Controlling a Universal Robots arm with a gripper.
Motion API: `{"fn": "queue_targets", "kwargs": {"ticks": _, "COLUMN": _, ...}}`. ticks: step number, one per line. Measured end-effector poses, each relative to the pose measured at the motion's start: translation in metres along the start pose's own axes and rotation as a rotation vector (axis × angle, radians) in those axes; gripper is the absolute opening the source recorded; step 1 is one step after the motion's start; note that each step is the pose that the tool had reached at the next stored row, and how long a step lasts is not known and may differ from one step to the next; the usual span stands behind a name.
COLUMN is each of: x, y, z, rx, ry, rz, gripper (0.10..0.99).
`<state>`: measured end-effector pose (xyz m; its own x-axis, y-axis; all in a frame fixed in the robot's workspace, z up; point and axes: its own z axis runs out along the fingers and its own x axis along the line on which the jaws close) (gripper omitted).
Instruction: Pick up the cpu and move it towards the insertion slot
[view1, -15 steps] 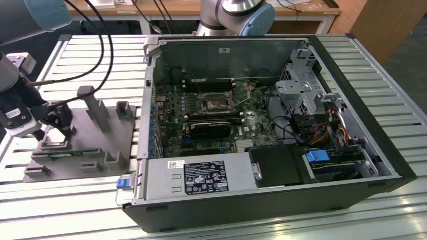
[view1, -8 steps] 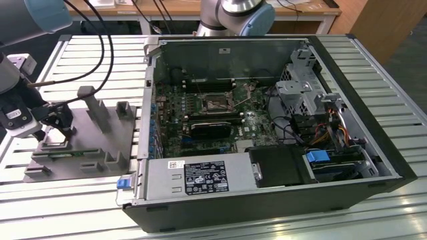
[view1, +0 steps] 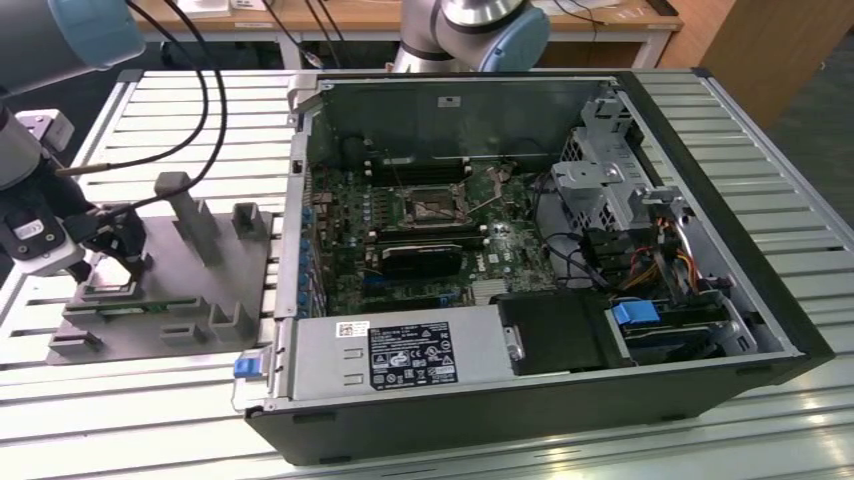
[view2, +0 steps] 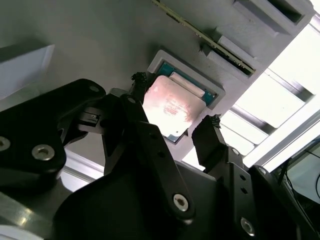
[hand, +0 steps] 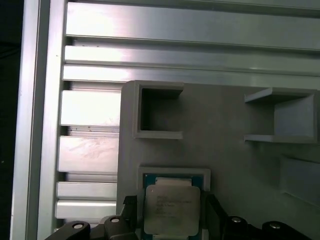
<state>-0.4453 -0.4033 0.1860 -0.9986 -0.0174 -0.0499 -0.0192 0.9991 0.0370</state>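
The cpu, a flat square chip with a shiny silver top, sits at a pale-framed square recess of the grey fixture. My gripper hangs over that fixture at the exterior view's left. In both wrist views its black fingertips lie beside two opposite edges of the chip, open. The chip is not lifted clear of the recess. The insertion slot, a silvery frame with a dark centre, lies on the motherboard inside the open computer case, far from the gripper toward the exterior view's right.
The grey fixture carries upright posts and a narrow green circuit strip. The open case holds a black heatsink block, drive cages and cables. A slatted metal table lies under everything.
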Motion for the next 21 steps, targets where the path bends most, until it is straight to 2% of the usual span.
{"fn": "queue_targets", "kwargs": {"ticks": 5, "x": 0.0005, "y": -0.0001, "z": 0.0032, "rx": 0.0, "ry": 0.0002, "rz": 0.0, "gripper": 0.647}}
{"fn": "queue_targets", "kwargs": {"ticks": 21, "x": -0.0014, "y": -0.0002, "z": 0.0035, "rx": 0.002, "ry": 0.0001, "rz": 0.0, "gripper": 0.647}}
